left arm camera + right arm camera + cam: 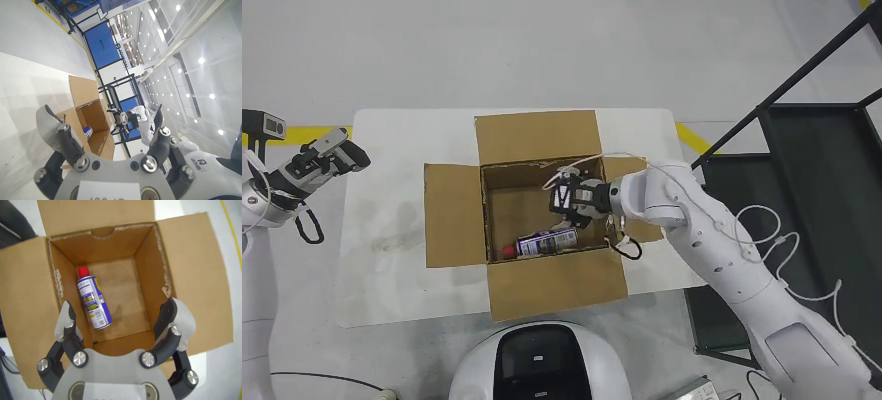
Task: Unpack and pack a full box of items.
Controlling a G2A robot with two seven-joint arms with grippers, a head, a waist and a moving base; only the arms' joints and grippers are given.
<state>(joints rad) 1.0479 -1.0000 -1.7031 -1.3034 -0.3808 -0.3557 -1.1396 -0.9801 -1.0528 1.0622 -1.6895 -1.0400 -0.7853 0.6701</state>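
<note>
The cardboard box (452,215) is standing in the middle of the white surface (382,260) with all four flaps folded outward. One spray can (547,242) is lying on its side on the box floor. It is resting close along the wall toward the lower edge of the top view, and its red cap is pointing to the left of the frame.

The right claw (560,198) is hanging over the right part of the opening, above the floor of the box. Its fingers are spread wide and are holding nothing. The left claw (342,152) is waiting in the upper left of the top view, beyond the left edge of the surface and well apart from the box. It is also spread and empty.

I am judging that the packing step is in hand and that the can is to stay in the box, though I cannot be sure.

The next move is calling for the right claw to pull back up and away from the box. The fingers need not close on the round body of the can. No finger has to fit into the narrow room between can and wall, and the can may roll when touched.
</note>
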